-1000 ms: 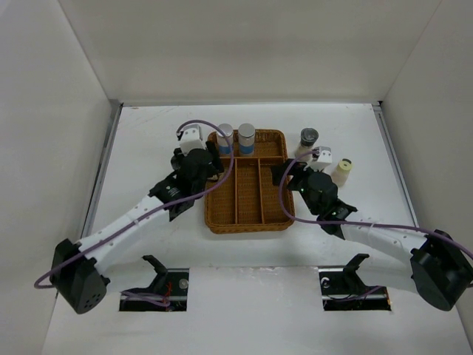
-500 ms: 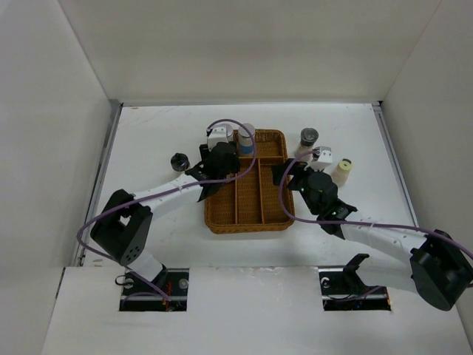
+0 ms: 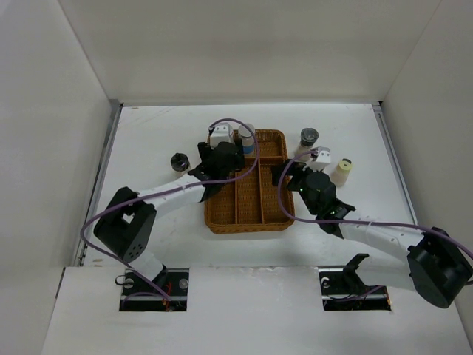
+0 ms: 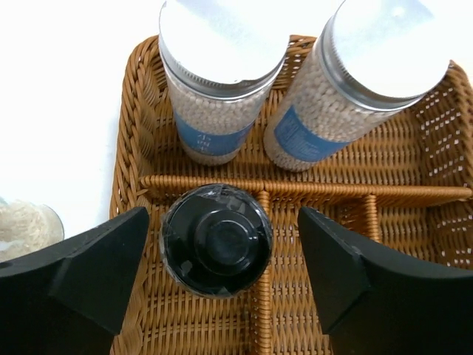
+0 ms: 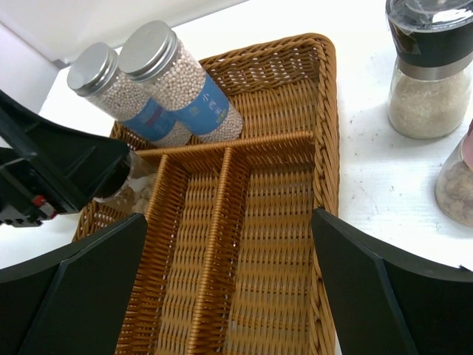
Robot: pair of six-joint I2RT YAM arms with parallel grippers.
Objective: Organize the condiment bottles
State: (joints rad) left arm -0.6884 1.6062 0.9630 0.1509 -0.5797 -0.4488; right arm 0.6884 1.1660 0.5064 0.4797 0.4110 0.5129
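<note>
Black-capped cylindrical condiment bottle (image 4: 216,240), upright in brown wicker divided tray (image 4: 129,148), left-hand compartment.
Left gripper (image 4: 222,251) fingers apart, clear of cap; right gripper (image 5: 229,244) spread, empty. Best raised straight up, lest bottle tip.

White panels are boxing in a white table (image 3: 148,133) on three sides, with a back wall (image 3: 244,44), a left wall (image 3: 44,111) and a right wall (image 3: 436,74). Soft, even light is washing over the tabletop. A white board (image 3: 251,310) is lying across the near edge.
</note>
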